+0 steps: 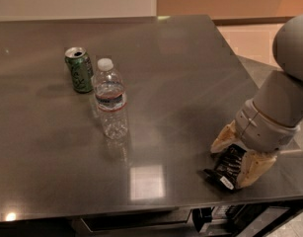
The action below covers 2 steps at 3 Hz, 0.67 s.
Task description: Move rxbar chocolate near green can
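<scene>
The rxbar chocolate [226, 168], a flat black wrapper with whitish lettering, lies near the table's front right edge. My gripper [238, 156] is down over it. One pale finger [223, 140] is at its far side and the other [253, 169] at its near side, and the fingers are still closing on the bar. The bar still rests on the table. The green can [80, 69] stands upright at the far left, well away from the gripper and the bar.
A clear plastic water bottle [110, 99] with a white cap stands just right of the can, between it and the bar. The dark metal table [180, 83] ends close to the gripper at the front and right edges.
</scene>
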Motion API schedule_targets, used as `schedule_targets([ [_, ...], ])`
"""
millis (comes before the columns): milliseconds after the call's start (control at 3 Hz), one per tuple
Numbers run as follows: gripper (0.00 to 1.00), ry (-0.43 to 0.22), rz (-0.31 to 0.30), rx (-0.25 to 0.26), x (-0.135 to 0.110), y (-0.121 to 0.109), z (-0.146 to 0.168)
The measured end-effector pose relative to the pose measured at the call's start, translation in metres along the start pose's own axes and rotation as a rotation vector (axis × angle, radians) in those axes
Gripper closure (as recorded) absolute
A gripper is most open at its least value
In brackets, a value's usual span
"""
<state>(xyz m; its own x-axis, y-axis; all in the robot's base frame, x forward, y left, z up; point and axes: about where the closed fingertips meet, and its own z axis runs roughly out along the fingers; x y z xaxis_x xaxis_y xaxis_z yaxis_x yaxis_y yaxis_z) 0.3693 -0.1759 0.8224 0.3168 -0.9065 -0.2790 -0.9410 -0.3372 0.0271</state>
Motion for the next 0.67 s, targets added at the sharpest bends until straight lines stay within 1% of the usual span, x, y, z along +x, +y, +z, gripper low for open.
schedule_targets([
  [667, 0.88, 0.000, 0.016, -0.010, -0.0003, 0.0016, -0.0008],
])
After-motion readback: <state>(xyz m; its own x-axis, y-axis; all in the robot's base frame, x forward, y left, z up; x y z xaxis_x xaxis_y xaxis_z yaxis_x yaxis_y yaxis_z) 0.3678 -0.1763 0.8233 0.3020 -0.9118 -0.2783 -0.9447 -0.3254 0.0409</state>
